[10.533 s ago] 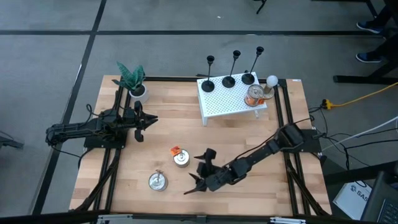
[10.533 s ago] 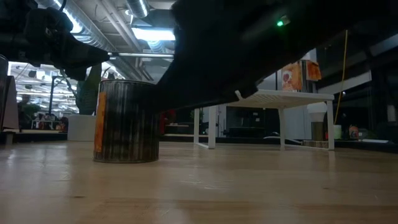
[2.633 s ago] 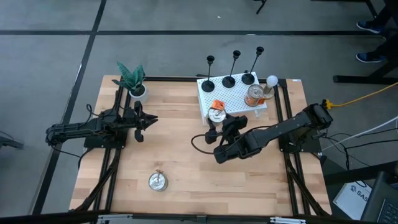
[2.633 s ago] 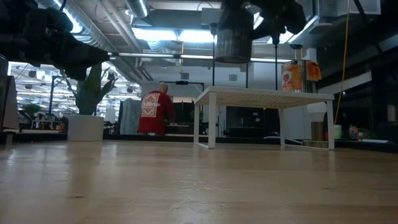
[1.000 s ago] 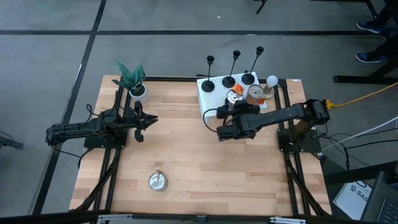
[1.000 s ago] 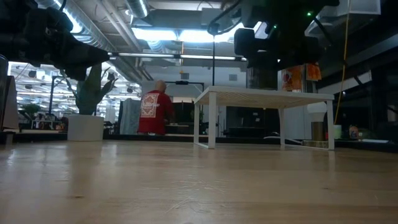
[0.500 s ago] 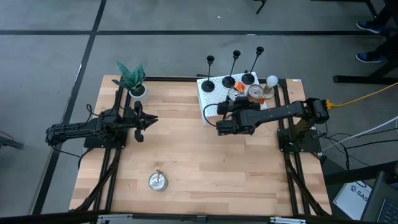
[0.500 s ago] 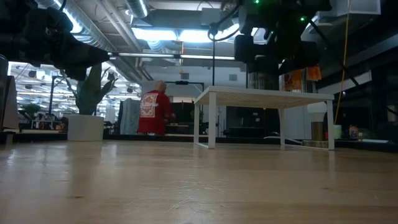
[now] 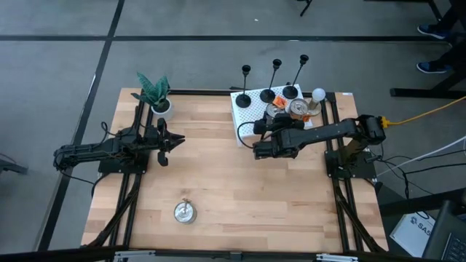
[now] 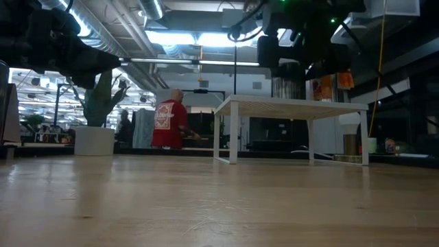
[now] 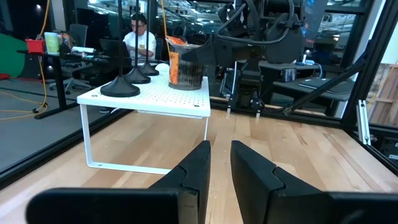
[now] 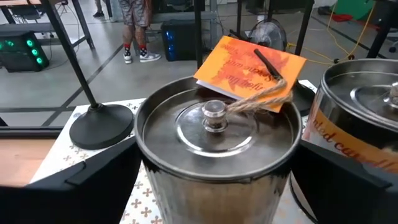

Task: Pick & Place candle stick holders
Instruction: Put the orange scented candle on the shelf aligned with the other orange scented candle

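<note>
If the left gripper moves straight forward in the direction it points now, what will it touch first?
Probably the white perforated stand: the left gripper, fingers nearly together, points across bare table toward the stand's near corner leg. Depth is unclear, so it might pass just beside the leg.

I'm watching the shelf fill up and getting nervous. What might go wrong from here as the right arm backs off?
The right pincer stands open around the tin on the white shelf, so a crooked retreat might drag or tip it. The second tin sits close beside, and a finger may knock it. A candle holder has its base near; a sideways swing could topple its thin stem.
</note>
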You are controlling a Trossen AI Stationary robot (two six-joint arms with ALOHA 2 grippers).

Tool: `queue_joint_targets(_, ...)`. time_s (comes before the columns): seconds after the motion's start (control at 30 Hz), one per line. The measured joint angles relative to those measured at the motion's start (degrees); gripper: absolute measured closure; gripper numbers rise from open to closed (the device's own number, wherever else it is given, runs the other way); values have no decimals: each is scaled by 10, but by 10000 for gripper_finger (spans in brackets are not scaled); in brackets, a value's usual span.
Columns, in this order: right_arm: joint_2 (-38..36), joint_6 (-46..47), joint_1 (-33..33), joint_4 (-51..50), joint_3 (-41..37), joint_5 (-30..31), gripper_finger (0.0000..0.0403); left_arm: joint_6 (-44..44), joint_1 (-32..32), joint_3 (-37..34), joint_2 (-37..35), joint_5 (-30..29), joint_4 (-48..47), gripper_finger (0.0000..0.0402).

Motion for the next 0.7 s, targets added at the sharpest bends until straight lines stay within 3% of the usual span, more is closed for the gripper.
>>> queue_joint_targets(0.7,0,-59,12,-4,27,29,3,0,0,0,0,0,0,343)
